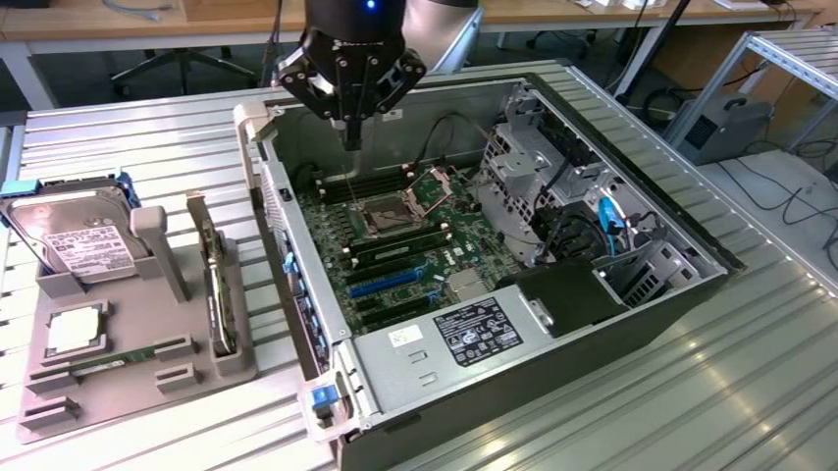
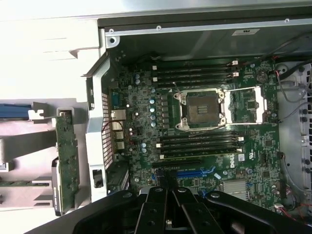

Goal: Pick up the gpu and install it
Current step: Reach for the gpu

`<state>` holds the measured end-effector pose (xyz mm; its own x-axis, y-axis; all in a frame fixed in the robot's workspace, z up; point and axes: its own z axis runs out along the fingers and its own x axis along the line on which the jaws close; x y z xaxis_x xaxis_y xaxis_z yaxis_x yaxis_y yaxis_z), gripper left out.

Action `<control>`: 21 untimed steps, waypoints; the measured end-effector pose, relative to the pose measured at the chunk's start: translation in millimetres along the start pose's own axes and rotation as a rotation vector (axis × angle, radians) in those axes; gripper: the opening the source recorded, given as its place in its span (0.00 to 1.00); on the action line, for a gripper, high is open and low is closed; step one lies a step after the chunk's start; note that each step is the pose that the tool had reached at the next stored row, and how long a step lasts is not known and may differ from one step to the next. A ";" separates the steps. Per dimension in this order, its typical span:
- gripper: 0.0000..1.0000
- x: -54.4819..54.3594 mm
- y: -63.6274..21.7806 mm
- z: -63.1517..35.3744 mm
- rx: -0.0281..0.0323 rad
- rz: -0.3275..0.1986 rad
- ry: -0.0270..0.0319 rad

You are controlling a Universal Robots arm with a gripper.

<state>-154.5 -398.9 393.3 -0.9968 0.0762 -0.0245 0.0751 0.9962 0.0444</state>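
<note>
The gpu stands on edge in a slot of the grey holder at the exterior view's left, its green board upright beside the case wall. My gripper hangs above the far end of the open computer case, over the motherboard and well apart from the gpu. Its black fingers are shut together with nothing between them. A blue expansion slot lies on the board just ahead of the fingers.
The holder also carries a silver hard drive, a processor chip and a narrow memory stick. A drive cage and cables fill the case's side at the exterior view's right. The table is ribbed metal.
</note>
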 end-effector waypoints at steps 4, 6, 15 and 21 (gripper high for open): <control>0.11 0.7 -0.1 0.0 0.0000 0.000 0.0000; 0.11 1.2 -0.1 0.0 0.0000 0.000 0.0000; 0.11 4.6 -0.4 -0.1 0.0000 0.000 0.0000; 0.11 7.0 -0.5 -0.2 0.0001 0.000 0.0001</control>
<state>-161.6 -398.9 393.2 -0.9968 0.0762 -0.0244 0.0751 0.9962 0.0443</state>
